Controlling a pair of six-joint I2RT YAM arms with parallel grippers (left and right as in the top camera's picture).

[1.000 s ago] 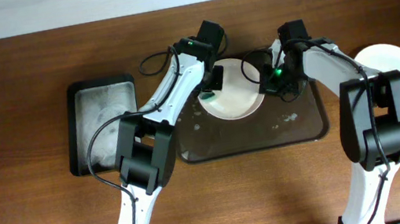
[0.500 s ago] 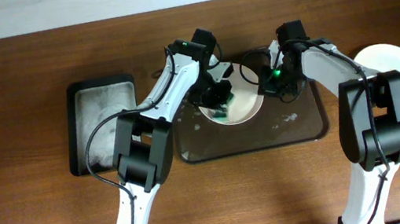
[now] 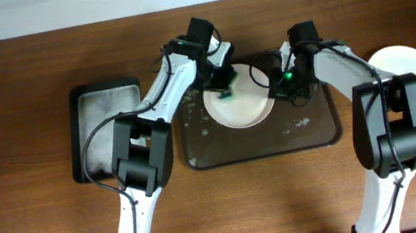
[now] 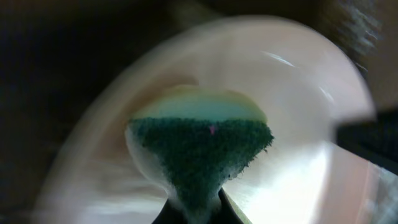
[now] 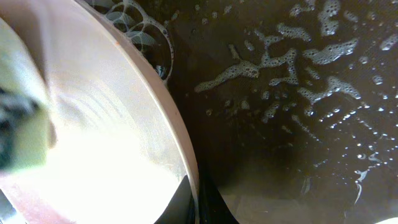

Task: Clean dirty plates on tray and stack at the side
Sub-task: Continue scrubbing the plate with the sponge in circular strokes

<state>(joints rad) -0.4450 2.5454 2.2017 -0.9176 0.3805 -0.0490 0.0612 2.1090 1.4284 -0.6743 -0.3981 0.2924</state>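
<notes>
One white plate [image 3: 244,109] lies in the dark brown tray [image 3: 277,137], tilted up at its right side. My right gripper [image 3: 279,85] is shut on that plate's right rim [image 5: 185,158], one finger on each face. My left gripper [image 3: 224,87] is shut on a green and yellow sponge [image 4: 200,146], which presses on the plate's far left part [image 4: 298,93]. The sponge [image 5: 17,134] also shows at the left edge of the right wrist view. Another white plate [image 3: 409,71] rests on the table to the right of the tray.
A smaller black tray [image 3: 107,131] with grey foam sits left of the brown tray. Soap suds and water drops [image 5: 280,68] cover the brown tray's floor. The table's back edge meets a pale wall.
The left gripper swept the sponge toward the plate's middle, then back to its far left part. The right gripper kept its hold on the rim without moving.
</notes>
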